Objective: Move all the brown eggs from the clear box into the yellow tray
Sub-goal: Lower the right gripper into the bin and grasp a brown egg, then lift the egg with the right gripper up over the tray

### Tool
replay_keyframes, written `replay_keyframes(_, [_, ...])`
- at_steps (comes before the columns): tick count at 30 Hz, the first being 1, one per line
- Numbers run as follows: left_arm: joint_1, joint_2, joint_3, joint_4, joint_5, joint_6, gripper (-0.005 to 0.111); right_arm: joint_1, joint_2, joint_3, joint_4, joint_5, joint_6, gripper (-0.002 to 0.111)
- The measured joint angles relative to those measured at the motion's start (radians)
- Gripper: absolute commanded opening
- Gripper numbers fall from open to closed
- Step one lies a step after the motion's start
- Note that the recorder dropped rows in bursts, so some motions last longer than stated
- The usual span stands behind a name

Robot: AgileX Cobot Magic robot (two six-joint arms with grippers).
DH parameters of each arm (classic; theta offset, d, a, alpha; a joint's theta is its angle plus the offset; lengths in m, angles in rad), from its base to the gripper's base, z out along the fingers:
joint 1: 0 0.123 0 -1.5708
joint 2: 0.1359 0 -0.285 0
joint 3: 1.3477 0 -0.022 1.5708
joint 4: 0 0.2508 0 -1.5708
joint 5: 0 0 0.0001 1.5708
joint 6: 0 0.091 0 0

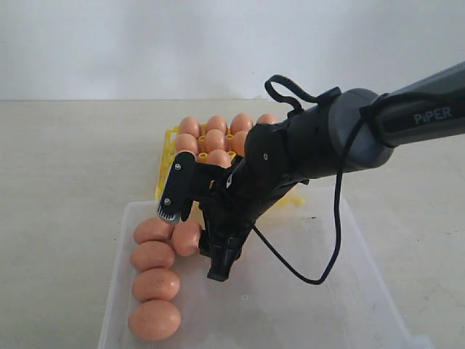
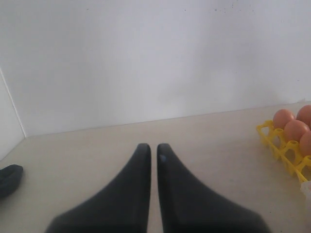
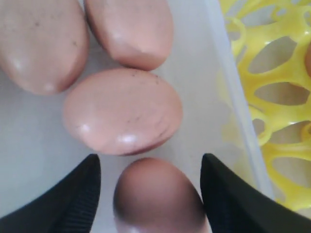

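Note:
Several brown eggs (image 1: 153, 285) lie along the left side of the clear box (image 1: 305, 305). My right gripper (image 1: 192, 245) reaches down into the box and stands open astride one egg (image 1: 187, 238). In the right wrist view that egg (image 3: 158, 194) sits between the black fingers (image 3: 77, 194), with a gap showing on one side; other eggs (image 3: 121, 110) lie just beyond it. The yellow tray (image 1: 166, 156) behind the box holds several eggs (image 1: 216, 125). My left gripper (image 2: 150, 145) hovers shut and empty over the bare table, off to the side of the tray (image 2: 272, 138).
The box wall (image 3: 233, 97) runs close beside the right finger, with the tray lattice (image 3: 282, 97) just past it. A black cable (image 1: 330, 240) loops down from the right arm over the box. A dark object (image 2: 9, 178) lies on the table.

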Motion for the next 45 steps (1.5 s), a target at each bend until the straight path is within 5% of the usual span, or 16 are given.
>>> replay_keyframes(8, [0.0, 0.0, 0.0, 0.0, 0.0, 0.0, 0.004, 0.0, 0.025, -0.008, -0.005, 0.011, 0.064, 0.047])
replay_keyframes(14, [0.0, 0.0, 0.0, 0.0, 0.0, 0.0, 0.004, 0.0, 0.025, -0.01, -0.008, 0.037, 0.095, 0.0])
replay_keyframes(22, [0.0, 0.0, 0.0, 0.0, 0.0, 0.0, 0.004, 0.0, -0.064, -0.006, 0.02, 0.243, 0.24, 0.0])
replay_keyframes(30, [0.0, 0.0, 0.0, 0.0, 0.0, 0.0, 0.004, -0.004, -0.215, -0.004, 0.299, 0.54, 0.299, 0.0])
replay_keyframes(37, [0.0, 0.0, 0.0, 0.0, 0.0, 0.0, 0.004, -0.205, -0.221, 0.001, 1.056, 0.699, -0.089, 0.0])
replay_keyframes(45, [0.0, 0.0, 0.0, 0.0, 0.0, 0.0, 0.004, -0.414, -0.225, 0.001, 1.221, 0.841, -0.257, 0.0])
